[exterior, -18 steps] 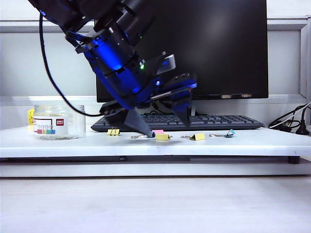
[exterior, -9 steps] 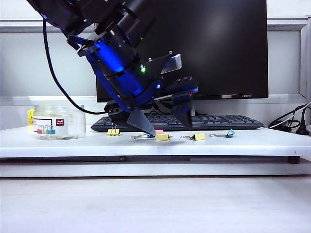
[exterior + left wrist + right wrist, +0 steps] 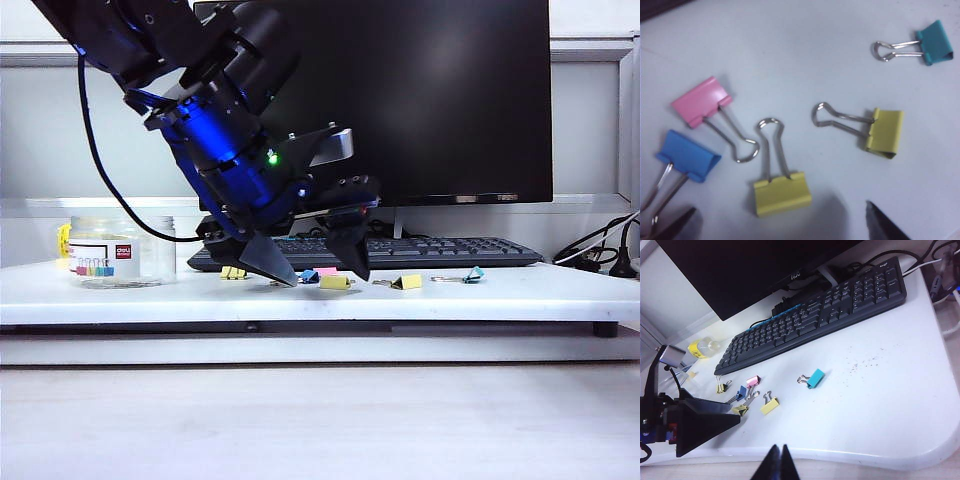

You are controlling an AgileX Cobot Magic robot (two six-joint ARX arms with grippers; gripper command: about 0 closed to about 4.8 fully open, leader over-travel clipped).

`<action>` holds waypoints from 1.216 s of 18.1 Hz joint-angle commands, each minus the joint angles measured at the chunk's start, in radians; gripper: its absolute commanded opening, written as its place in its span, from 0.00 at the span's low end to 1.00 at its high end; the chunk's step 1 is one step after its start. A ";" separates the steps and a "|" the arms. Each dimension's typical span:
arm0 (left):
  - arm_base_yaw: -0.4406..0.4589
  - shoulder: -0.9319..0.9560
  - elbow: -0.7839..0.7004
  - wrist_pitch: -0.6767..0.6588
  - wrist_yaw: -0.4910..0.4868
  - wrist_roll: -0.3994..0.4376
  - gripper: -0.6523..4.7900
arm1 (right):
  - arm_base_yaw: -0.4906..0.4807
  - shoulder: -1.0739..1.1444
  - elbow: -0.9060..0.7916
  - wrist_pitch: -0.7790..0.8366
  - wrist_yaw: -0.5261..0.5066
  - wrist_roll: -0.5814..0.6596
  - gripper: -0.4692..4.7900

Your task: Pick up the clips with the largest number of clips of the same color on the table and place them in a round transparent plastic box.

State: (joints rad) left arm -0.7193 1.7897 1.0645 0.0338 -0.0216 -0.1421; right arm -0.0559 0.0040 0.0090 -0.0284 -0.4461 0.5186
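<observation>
- White table (image 3: 520, 300) is carrying everything, with a keyboard (image 3: 440, 252) and dark monitor (image 3: 450, 100) behind.
- We are taking the keyboard as landmark: the clips are lying in front of it, three yellow ones, one (image 3: 782, 193), another (image 3: 884, 131) and a third (image 3: 233, 272) nearer the round transparent plastic box (image 3: 120, 250), which is standing close to the keyboard's end.
- Our left hand (image 3: 310, 270) is hovering low in front of the keyboard, fingers spread wide, holding nothing, straddling the first yellow clip.
- Our right hand (image 3: 779, 462) is resting pressed together, far from the keyboard and clips.
- We are judging the step as the approach to a first pick; next we would be lowering and closing on that clip, avoiding the blue clip (image 3: 687, 155) and pink clip (image 3: 702, 101) beside it.
</observation>
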 commanded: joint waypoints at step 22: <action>-0.064 0.063 0.027 -0.065 0.035 -0.056 0.80 | -0.001 -0.002 -0.004 0.009 -0.001 -0.003 0.09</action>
State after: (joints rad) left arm -0.7761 1.8408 1.1000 0.0532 0.0029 -0.1879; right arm -0.0563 0.0040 0.0090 -0.0284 -0.4461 0.5186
